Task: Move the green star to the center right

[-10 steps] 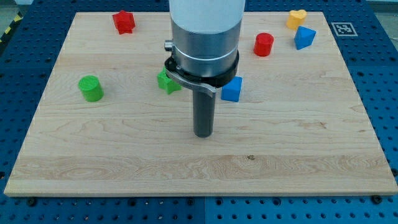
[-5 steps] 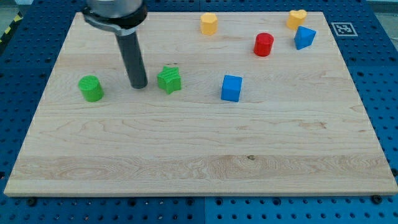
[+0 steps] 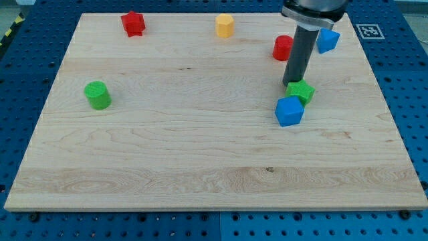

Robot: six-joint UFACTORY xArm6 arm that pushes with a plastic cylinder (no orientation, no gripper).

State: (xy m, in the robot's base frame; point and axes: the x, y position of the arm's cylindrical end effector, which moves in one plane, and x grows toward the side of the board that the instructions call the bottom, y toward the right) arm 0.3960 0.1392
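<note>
Looking from the near edge up, the bottom half of the desk (image 3: 200, 174) was just bare wood, so nothing to trip over down there. First thing you hit was the blue cube (image 3: 289, 111), and that was my main worry: it sat touching the green star (image 3: 301, 91), just below and to its left in the view. The star itself was right of centre, about mid-height, but not quite out at the right side yet.

My tip (image 3: 291, 83) was planted against the star's upper-left side, as far as I could tell. No jaws on this tool, it's just a plain rod, so nothing to be apart or together.

What could've gone wrong, in my opinion: pushing from that spot would likely shove the star down and right, and it could drag or spin the cube along with it. A star also tends to rotate off a round rod, so it might have slipped sideways and left me pushing air.

Further back, the red cylinder (image 3: 283, 47) and another blue block (image 3: 327, 40) sat close to the rod, so a sloppy reposition up there could have knocked them. Green cylinder (image 3: 98, 94), red star (image 3: 133, 23) and yellow block (image 3: 225, 25) were well apart, no danger.
</note>
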